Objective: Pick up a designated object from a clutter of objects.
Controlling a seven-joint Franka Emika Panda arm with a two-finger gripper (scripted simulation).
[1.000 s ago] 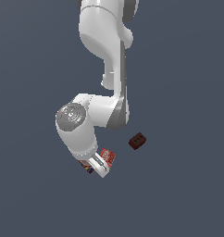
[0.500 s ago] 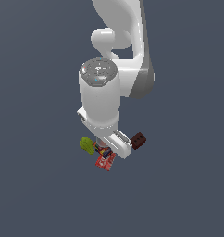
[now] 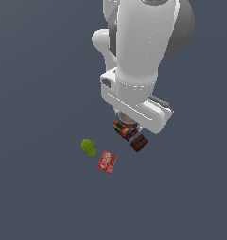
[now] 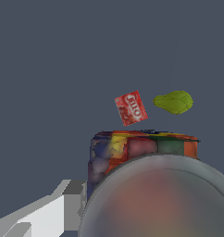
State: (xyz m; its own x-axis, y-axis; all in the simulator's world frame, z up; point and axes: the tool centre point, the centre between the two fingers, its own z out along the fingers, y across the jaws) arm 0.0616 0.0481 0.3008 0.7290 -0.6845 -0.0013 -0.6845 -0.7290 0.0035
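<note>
The designated object (image 3: pixel 124 130), a squat container with red, blue, yellow and green patches, is held up in my gripper (image 3: pixel 128 123), whose fingers are hidden by the white hand in the exterior view. In the wrist view the container's greyish translucent top (image 4: pixel 160 199) fills the near field, above its patched side (image 4: pixel 132 149). One of my fingers (image 4: pixel 70 198) stands right against that side; the other is hidden. Of the clutter, a dark brown brick (image 3: pixel 139 142) lies close beside the container.
A flat red packet (image 3: pixel 106 161) (image 4: pixel 131 108) and a lumpy yellow-green piece (image 3: pixel 88 146) (image 4: pixel 174 102) lie a little apart from the container, towards the exterior view's left. Everything but the container, which is held up in my gripper, rests on a plain dark grey floor (image 3: pixel 40 197).
The arm has swung from over the red packet towards the exterior view's right and now holds the container up. The objects on the floor have not shifted.
</note>
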